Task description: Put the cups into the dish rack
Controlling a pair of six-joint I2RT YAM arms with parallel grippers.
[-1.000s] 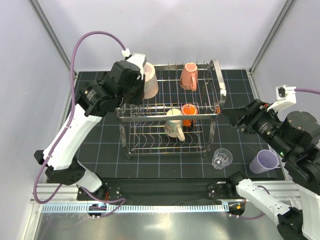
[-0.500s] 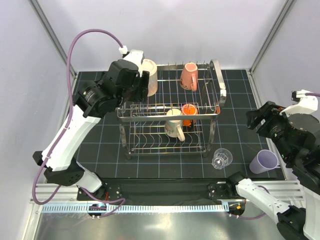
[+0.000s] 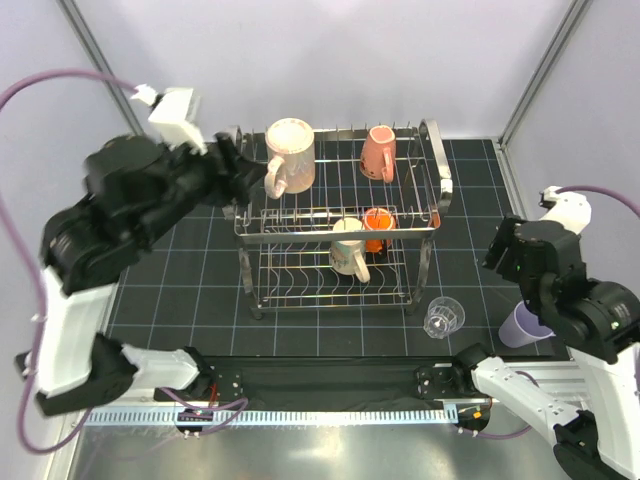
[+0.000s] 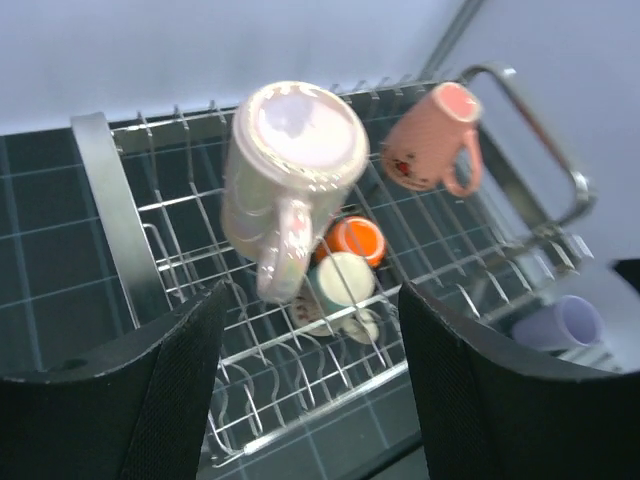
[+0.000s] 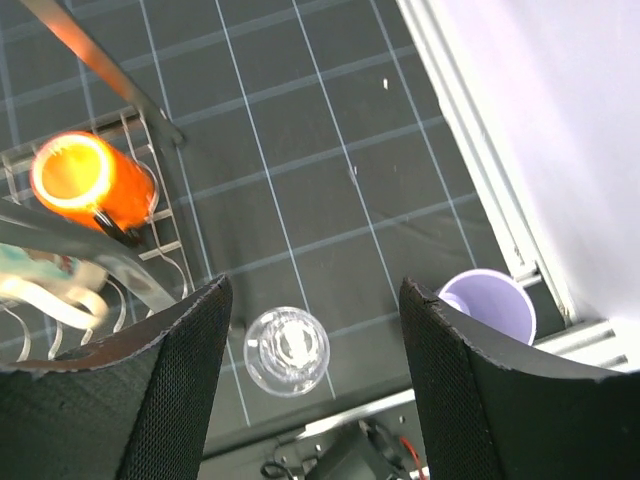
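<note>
The chrome dish rack (image 3: 420, 215) stands mid-mat. On its top tier sit the beige-pink mug (image 3: 290, 155), bottom up, and the salmon-pink mug (image 3: 378, 152). The lower tier holds the orange cup (image 3: 377, 228) and the cream mug (image 3: 348, 247). My left gripper (image 3: 240, 172) is open and empty, just left of the beige-pink mug (image 4: 290, 170). The clear glass tumbler (image 3: 443, 317) and the lavender tumbler (image 3: 527, 322) stand on the mat right of the rack. My right gripper (image 5: 310, 380) is open, high above the glass tumbler (image 5: 287, 350), with the lavender tumbler (image 5: 487, 305) to its right.
The black gridded mat (image 3: 200, 270) covers the table. A metal rail (image 3: 330, 412) runs along the near edge. Frame posts (image 3: 535, 75) and pale walls close in the sides and back; the mat's right edge (image 5: 470, 170) lies close to the lavender tumbler.
My left gripper let go of the beige-pink mug on the top tier and drew back to the left. My right arm pulled away from the rack towards the tumblers.
</note>
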